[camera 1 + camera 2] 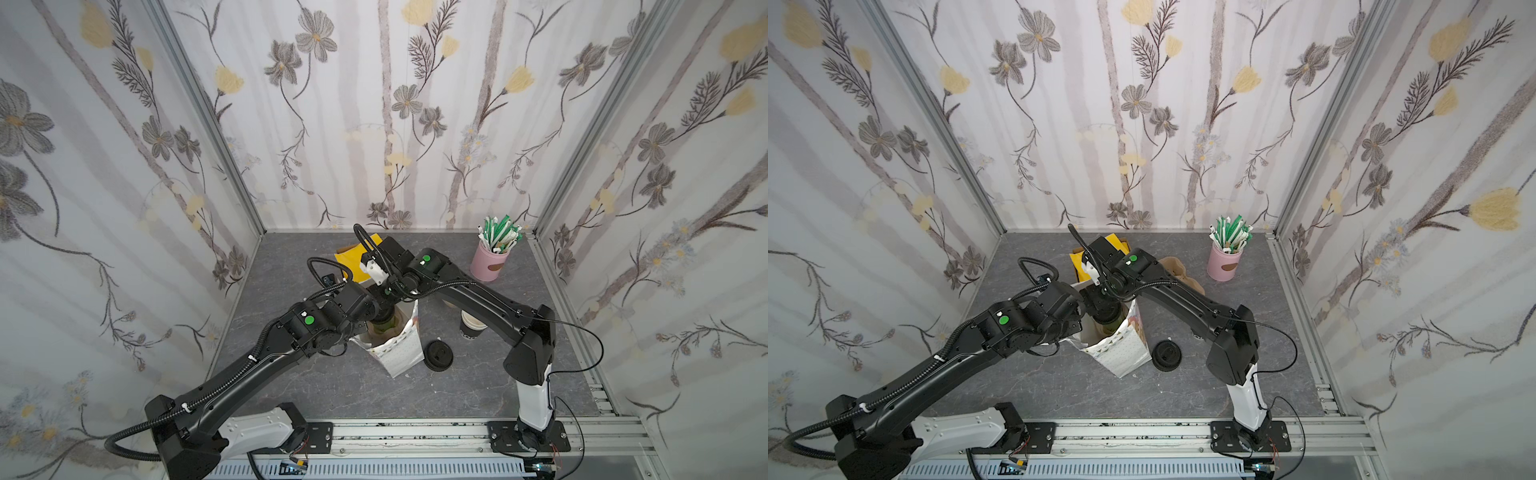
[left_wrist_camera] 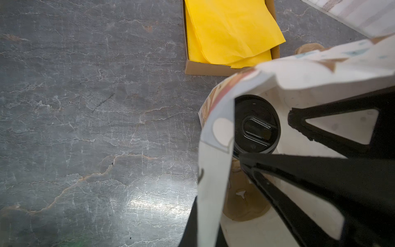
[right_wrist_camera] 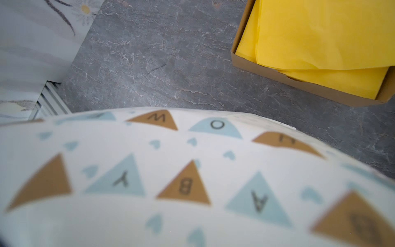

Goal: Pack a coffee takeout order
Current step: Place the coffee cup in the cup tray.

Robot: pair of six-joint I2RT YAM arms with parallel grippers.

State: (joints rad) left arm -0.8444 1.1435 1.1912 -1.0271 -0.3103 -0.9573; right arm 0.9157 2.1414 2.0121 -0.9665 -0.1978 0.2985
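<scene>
Paper bag (image 1: 399,353), white with blue and tan pennants, stands upright with its mouth open at the middle of the grey stone-pattern table (image 1: 332,395); both arms meet over it. The green cup (image 1: 381,328) sits upright inside the bag, a strip of its green wall showing in both top views. The left wrist view shows its black lid (image 2: 255,128) seated on top, below the bag's rim. Left gripper (image 2: 193,233): jaws together, clamped on the bag's wall, 1 dark finger outside the paper and the other inside. Right gripper (image 2: 265,135): reaches down into the bag's mouth, its 2 fingers spread apart. 1 finger (image 2: 310,122) stands clear of the lid; the other (image 2: 299,171) crosses the lid's edge, and contact cannot be determined. The lower half of the right wrist view is filled by the outside of the paper bag (image 3: 192,192), which hides those fingers. Yellow napkins (image 2: 230,27) lie stacked in a shallow cardboard box (image 2: 205,69) on the table just beyond the bag, toward the back wall. Elsewhere: 1 loose black lid (image 1: 438,354) lies flat just beside the bag on the robot's right. Stacked dark cups (image 1: 471,326) stand near it beside the right arm. A pink holder (image 1: 489,266) of wrapped straws (image 1: 500,235) stands at the back right corner.
</scene>
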